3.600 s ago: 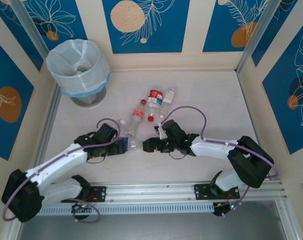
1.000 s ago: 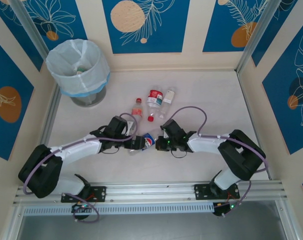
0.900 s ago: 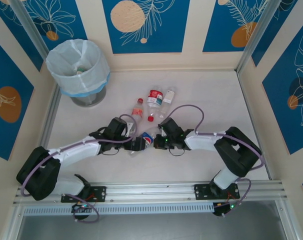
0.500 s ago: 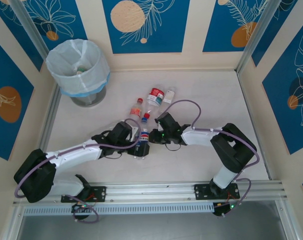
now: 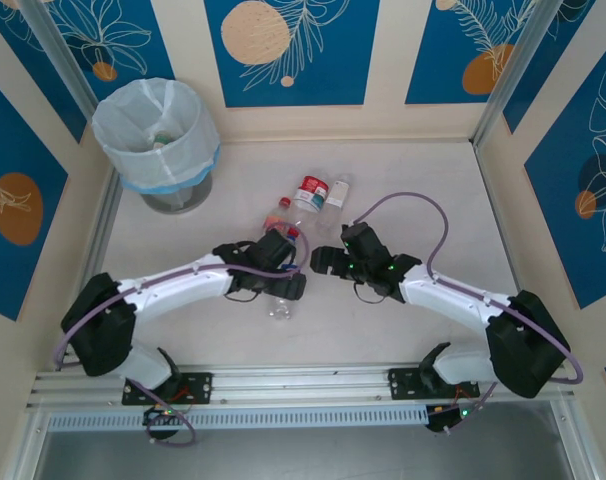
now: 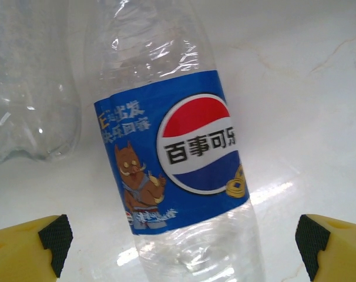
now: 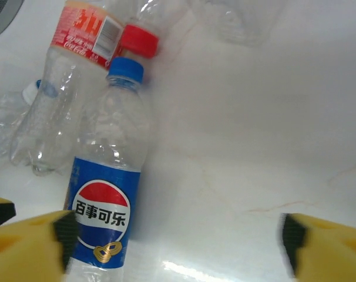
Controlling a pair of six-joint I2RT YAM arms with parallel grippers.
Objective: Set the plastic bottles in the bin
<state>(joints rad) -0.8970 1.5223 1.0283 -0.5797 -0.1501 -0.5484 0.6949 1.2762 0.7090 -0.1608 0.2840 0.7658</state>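
A clear bottle with a blue Pepsi label (image 6: 172,158) lies on the table between the open fingers of my left gripper (image 6: 181,249); neither fingertip (image 6: 49,238) touches it. In the top view its blue cap (image 5: 293,233) points away, with my left gripper (image 5: 289,287) over its body. My right gripper (image 5: 317,262) stands open just right of it, and the same bottle (image 7: 104,205) lies beside its left finger. A red-labelled bottle (image 7: 84,29) with a red cap lies beside it. Two more bottles (image 5: 309,190) (image 5: 338,190) lie farther back. The grey lined bin (image 5: 155,130) stands far left.
Blue-and-cream walls enclose the table on three sides. A metal rail (image 5: 313,380) runs along the near edge. A crumpled clear bottle (image 6: 31,88) lies left of the blue-labelled one. Open tabletop (image 5: 423,200) lies to the right.
The blue-labelled bottle has swung round until its cap points away. My left gripper has moved forward to straddle it, and my right gripper has drawn back to the right.
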